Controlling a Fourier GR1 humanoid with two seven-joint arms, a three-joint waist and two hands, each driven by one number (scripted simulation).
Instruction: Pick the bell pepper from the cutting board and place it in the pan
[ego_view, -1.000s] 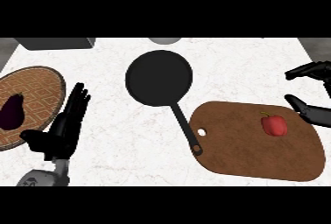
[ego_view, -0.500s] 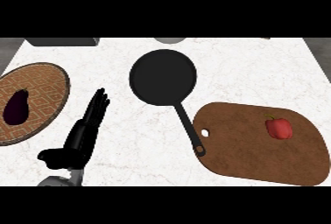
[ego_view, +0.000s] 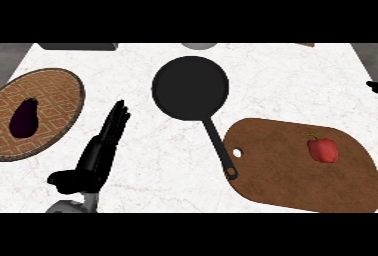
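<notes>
- Evidently idle, the left hand (ego_view: 94, 159) shows fingers straight, together, holding nothing.
- Bell pepper (ego_view: 322, 149) lies far right of them, likely the right hand's (ego_view: 372, 85) job; its pose I cannot tell.

The bell pepper (ego_view: 322, 150) lies on the cutting board (ego_view: 280, 172), right of the pan (ego_view: 190, 87).

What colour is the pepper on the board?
Red. The pepper shows best in the head view, on the brown board.

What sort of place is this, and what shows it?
Probably a kitchen counter: a white marble top holding a black round frying pan and a brown wooden cutting board with a red bell pepper.
</notes>
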